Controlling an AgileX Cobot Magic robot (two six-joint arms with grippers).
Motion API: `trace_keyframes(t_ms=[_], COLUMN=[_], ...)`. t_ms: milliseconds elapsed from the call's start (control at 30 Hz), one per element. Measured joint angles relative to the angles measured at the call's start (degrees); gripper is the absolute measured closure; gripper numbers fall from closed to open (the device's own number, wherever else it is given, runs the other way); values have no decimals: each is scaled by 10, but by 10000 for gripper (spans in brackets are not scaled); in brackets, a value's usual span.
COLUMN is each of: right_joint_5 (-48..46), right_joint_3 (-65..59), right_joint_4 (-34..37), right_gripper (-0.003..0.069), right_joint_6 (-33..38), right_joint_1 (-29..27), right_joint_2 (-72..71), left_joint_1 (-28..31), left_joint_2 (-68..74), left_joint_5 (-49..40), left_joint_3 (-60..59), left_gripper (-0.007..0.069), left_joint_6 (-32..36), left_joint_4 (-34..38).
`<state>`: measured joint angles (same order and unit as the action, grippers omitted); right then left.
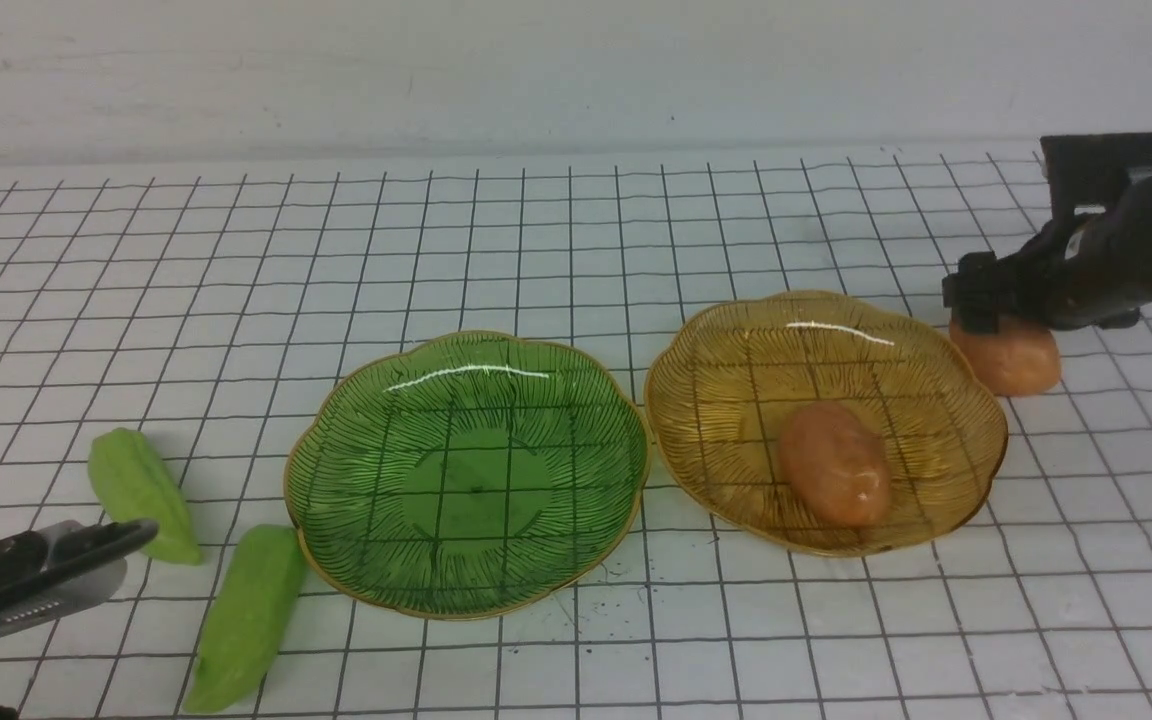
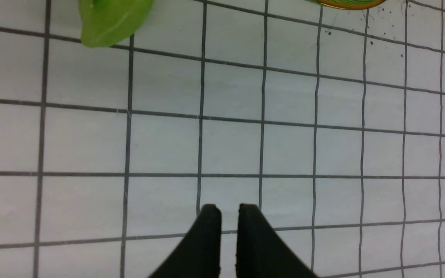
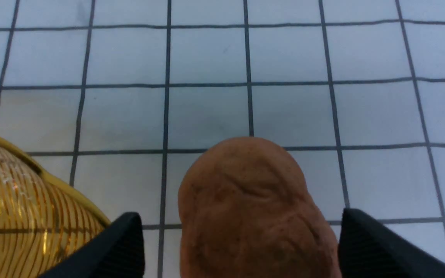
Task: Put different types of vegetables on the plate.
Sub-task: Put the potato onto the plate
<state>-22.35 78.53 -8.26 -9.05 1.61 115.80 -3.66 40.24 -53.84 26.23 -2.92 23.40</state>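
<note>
Orange-brown potato lies between the spread jaws of the right gripper, touching neither, just beside the amber dish.

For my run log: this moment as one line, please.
right gripper: open, straddling loose potato; left gripper: shut; amber plate: second potato inside; green plate: empty; gourds: on table

green plate, amber plate, light-green gourds, orange-brown potatoes, black-gridded white table

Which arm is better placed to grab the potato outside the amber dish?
Right. The right gripper stands open around that potato beside the amber dish; the left gripper is shut by a green gourd piece.
</note>
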Motion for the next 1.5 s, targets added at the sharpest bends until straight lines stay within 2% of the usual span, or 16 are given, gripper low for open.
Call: trace_keyframes(t_ms=[33,200,367,467,700,900,1033,1100,1133,1200,1233,1367,1500], right_joint_5=[12,33,41,41,31,-40,-135,-169,-222,-239,-275,-285,-279], right_joint_3=[0,2,4,4,4,14,24,26,27,27,27,27,27], right_joint_4=[-1,-1,-1,-4,-19,-65,-73,-62,-40,-30,-3,43,45], right_gripper=[9,7,50,102,106,106,106,106,106,106,106,106,106], right_joint_6=[-9,-40,-82,-88,-98,-98,-96,-94,-88,-81,-61,-18,-9], right_joint_1=[0,-1,-1,-1,-1,-6,-3,0,8,13,25,68,109], right_joint_2=[12,32,39,39,34,-22,-105,-125,-140,-143,-143,-109,-74], left_joint_1=[0,0,0,0,0,0,0,0,0,0,0,0,0], left_joint_2=[0,0,0,0,0,0,0,0,0,0,0,0,0], left_joint_5=[0,0,-1,-1,-1,-1,-1,-1,-1,-1,2,10,16], left_joint_3=[0,0,0,0,0,0,0,0,0,0,0,0,0], left_gripper=[577,577,577,577,577,577,577,577,576,576,573,549,509], left_joint_6=[-1,0,0,0,0,0,-1,-6,-11,-17,-26,-35,-35], left_joint_4=[0,0,0,0,0,-4,-16,-21,-26,-31,-39,-60,-69])
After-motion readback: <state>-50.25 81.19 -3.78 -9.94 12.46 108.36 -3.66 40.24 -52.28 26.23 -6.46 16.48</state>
